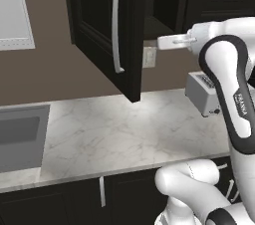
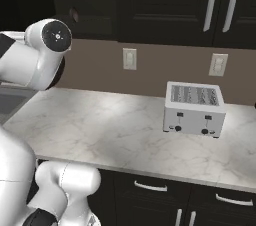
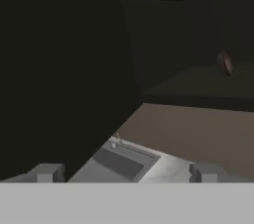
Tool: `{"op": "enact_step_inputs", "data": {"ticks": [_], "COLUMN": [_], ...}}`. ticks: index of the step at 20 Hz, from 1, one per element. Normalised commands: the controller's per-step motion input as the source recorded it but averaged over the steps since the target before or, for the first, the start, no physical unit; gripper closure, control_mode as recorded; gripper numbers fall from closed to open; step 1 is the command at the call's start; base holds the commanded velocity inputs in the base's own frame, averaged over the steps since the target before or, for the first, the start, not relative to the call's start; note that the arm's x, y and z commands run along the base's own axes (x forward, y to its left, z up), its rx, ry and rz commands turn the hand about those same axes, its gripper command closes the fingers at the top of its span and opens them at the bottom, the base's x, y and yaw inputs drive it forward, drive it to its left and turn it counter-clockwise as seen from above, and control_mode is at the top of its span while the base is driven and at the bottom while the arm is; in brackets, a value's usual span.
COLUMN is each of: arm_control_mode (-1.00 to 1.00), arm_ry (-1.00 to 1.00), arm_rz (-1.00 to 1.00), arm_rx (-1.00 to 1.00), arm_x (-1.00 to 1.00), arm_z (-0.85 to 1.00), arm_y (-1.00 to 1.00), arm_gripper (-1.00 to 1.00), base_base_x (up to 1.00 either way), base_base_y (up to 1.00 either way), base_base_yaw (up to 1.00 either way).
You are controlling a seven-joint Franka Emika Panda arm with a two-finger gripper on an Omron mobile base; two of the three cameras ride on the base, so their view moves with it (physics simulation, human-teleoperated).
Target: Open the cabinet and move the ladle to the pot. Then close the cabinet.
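Observation:
The black upper cabinet stands open, its door (image 1: 102,30) swung out over the counter with the long silver handle (image 1: 117,25) facing me. In the hand view the door (image 3: 59,69) fills the left side and the cabinet's dark shelf (image 3: 198,86) lies ahead. On that shelf at the right sits the ladle (image 3: 225,62), showing its round brownish bowl; the bowl (image 2: 74,15) also shows faintly in the right base view. My gripper (image 3: 126,172) is open, empty, and some way short of the shelf. My white hand (image 1: 174,43) hovers just right of the door's edge. The pot is out of view.
A silver toaster (image 2: 194,107) stands on the marble counter (image 1: 124,129) at the right, near the wall. A grey sink (image 1: 20,137) lies at the left end. Wall sockets (image 2: 129,59) sit above the counter, and black lower cabinets (image 2: 150,190) run below it.

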Motion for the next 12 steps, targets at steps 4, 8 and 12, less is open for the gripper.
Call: {"op": "enact_step_inputs", "data": {"ticks": [4,8,12], "arm_control_mode": [-1.00,-1.00,-1.00], "arm_ry": [0.00,0.00,0.04], "arm_rz": [-0.16,-0.16,-0.13], "arm_rx": [0.00,0.00,-0.01], "arm_x": [0.31,0.22,0.26], "arm_z": [0.00,0.01,0.03], "arm_y": [0.00,0.00,-0.01], "arm_gripper": [-1.00,-1.00,-1.00], "base_base_x": [0.00,0.00,0.00], "base_base_y": [0.00,0.00,0.00], "base_base_yaw": [0.00,0.00,0.00]}}
